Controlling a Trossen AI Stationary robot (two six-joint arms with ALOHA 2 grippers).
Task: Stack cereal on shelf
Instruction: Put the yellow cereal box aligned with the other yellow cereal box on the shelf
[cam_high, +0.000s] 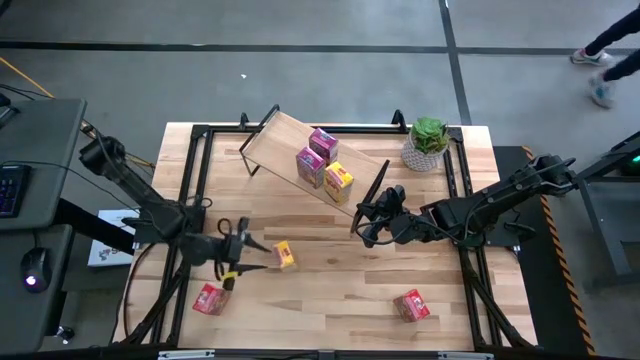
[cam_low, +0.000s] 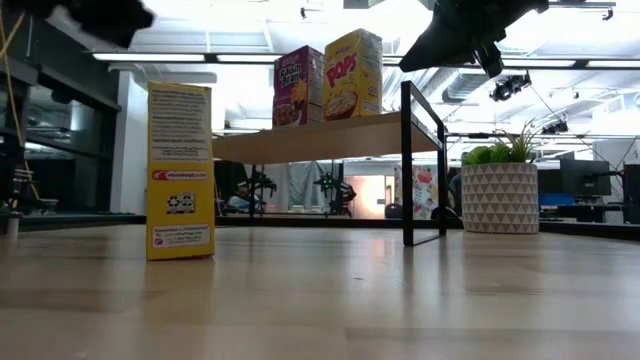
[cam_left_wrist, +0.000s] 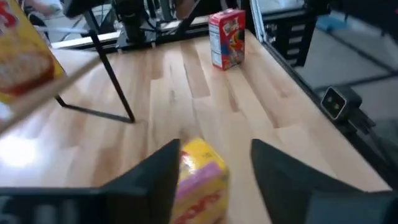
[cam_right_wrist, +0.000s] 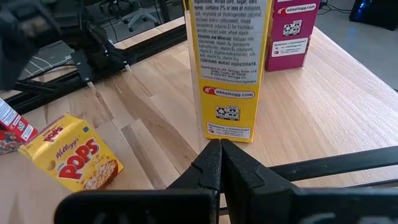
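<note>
The shelf (cam_high: 280, 135) lies slantwise at the table's far middle. On it stand two pink cereal boxes (cam_high: 322, 143) (cam_high: 310, 167) and a yellow one (cam_high: 338, 182). Another yellow box (cam_high: 285, 255) stands upright on the table (cam_low: 180, 170). My left gripper (cam_high: 258, 256) is open, just left of this box and higher than its top. In the left wrist view (cam_left_wrist: 214, 146) the box (cam_left_wrist: 199, 177) shows between the fingers. My right gripper (cam_high: 362, 228) is shut and empty. It hangs by the shelf's right end frame (cam_right_wrist: 323, 165), facing the shelf's yellow box (cam_right_wrist: 230, 68).
Two red cereal boxes stand on the table, one at the near left (cam_high: 208, 298) and one at the near right (cam_high: 411, 305). A potted plant (cam_high: 428, 142) stands at the far right corner. Black frame rails run along the table's sides. A person's feet (cam_high: 598, 75) show beyond the table.
</note>
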